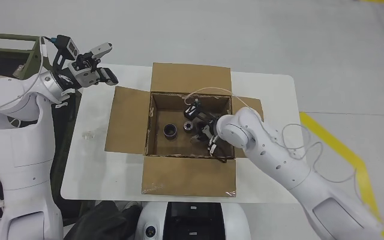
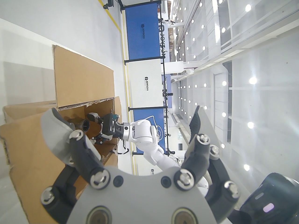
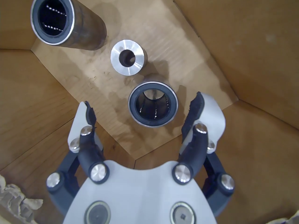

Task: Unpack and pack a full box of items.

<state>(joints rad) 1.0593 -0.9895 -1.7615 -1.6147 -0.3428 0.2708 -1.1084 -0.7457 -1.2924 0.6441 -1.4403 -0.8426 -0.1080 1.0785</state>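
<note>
A white table (image 1: 90, 174) stands on a pale grey floor (image 1: 270, 36), with a yellow line (image 1: 313, 123) towards the frame's right edge. The open cardboard box (image 1: 128, 120) sits mid-frame with its flaps spread. Three metal cylinders stand on its bottom: a tall dark sleeve (image 3: 70, 26), a small silver bushing (image 3: 128, 58) and a black-rimmed bearing (image 3: 153, 104). The right arm (image 1: 258, 141) enters from the lower right, its jaws released over the bearing without touching it. The left arm (image 1: 60, 84) is raised at the upper left, jaws spread and empty.
</note>
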